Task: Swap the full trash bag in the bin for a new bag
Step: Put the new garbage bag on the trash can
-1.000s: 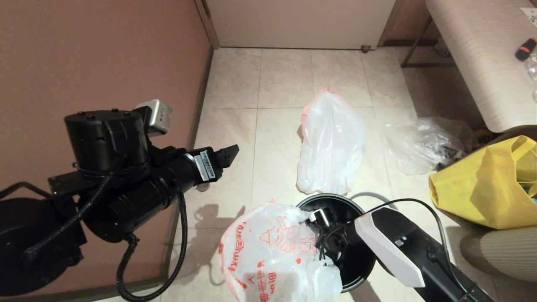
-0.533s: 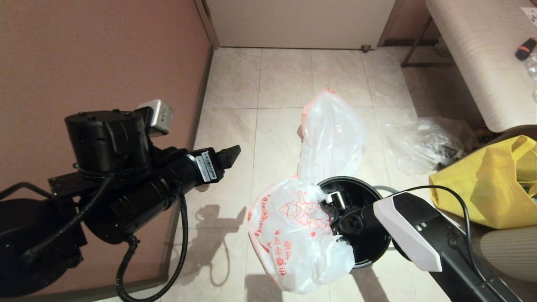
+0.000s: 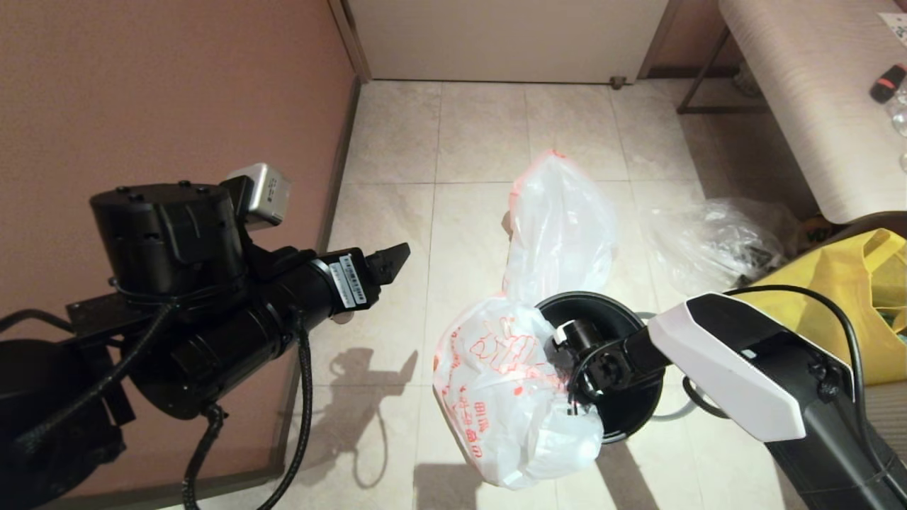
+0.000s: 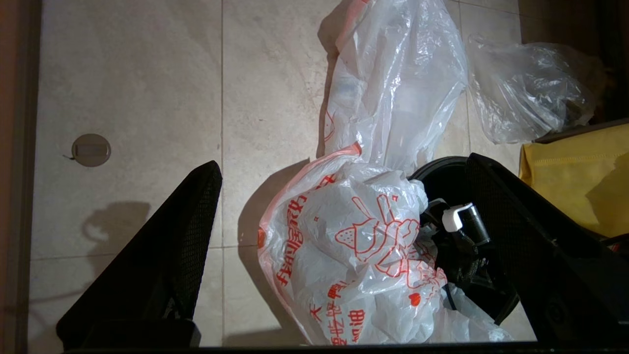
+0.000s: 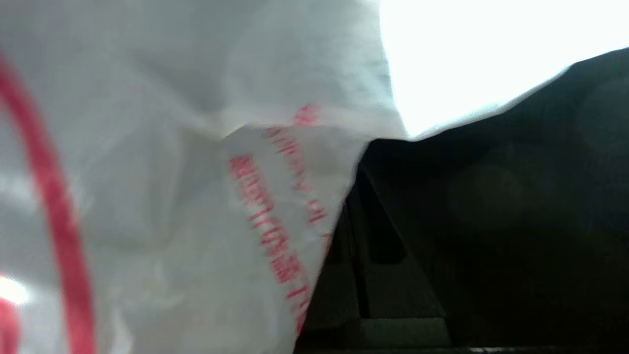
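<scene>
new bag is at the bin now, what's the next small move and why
Probably lower the right gripper so the new bag goes down into the bin. The printed bag hangs bunched over the bin's left rim, mostly outside it. The full trash bag already lies on the floor behind, and the left gripper hovers open, aside.

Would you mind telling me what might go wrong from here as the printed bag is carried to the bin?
1. The new bag hangs bunched from the right gripper, mostly outside the bin; it may drape over the side instead of opening inside.
2. The thin plastic could slip or tear in the grip.
3. The full trash bag lies touching the bin's far side and could snag. The left gripper is held off to the side, giving no help.
</scene>
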Tool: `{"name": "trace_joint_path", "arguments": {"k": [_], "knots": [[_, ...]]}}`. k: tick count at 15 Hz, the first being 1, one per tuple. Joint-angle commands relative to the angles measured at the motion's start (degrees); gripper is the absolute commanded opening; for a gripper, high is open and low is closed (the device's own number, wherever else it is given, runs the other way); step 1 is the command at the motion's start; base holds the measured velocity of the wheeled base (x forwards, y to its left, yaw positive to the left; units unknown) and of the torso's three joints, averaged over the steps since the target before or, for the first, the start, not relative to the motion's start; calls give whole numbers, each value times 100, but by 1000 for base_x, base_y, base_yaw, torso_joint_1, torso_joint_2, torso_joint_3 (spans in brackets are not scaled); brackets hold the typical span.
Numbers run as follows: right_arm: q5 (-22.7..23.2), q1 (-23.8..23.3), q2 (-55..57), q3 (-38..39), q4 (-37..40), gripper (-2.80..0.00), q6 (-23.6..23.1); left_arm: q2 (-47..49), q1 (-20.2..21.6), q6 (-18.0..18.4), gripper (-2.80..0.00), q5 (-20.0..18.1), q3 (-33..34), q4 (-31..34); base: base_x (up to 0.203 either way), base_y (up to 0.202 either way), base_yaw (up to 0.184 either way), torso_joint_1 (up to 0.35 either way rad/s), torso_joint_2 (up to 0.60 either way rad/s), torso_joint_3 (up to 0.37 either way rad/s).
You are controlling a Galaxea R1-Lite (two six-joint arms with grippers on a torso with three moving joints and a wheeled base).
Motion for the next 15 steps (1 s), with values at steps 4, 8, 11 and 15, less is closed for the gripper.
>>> {"name": "trace_joint_path", "arguments": {"k": [4,8,11,15], "knots": [[-50,-212,-773,1108,-1017,-280,297,-58,-74,-10,0,24,17,-20,0,0,0,0,0,0],[-56,-282,-777,1699,-2729,-280,360,-23,-83,-10,0,24,26,-20,0,0,0,0,0,0],[-95,-298,-1206,1965,-2927,-280,459,-14,-108,-10,0,24,52,-22,0,0,0,0,0,0],[-120,-170,-2254,2741,-2959,-280,663,-41,-207,-10,0,41,70,-20,0,0,0,0,0,0]]}}
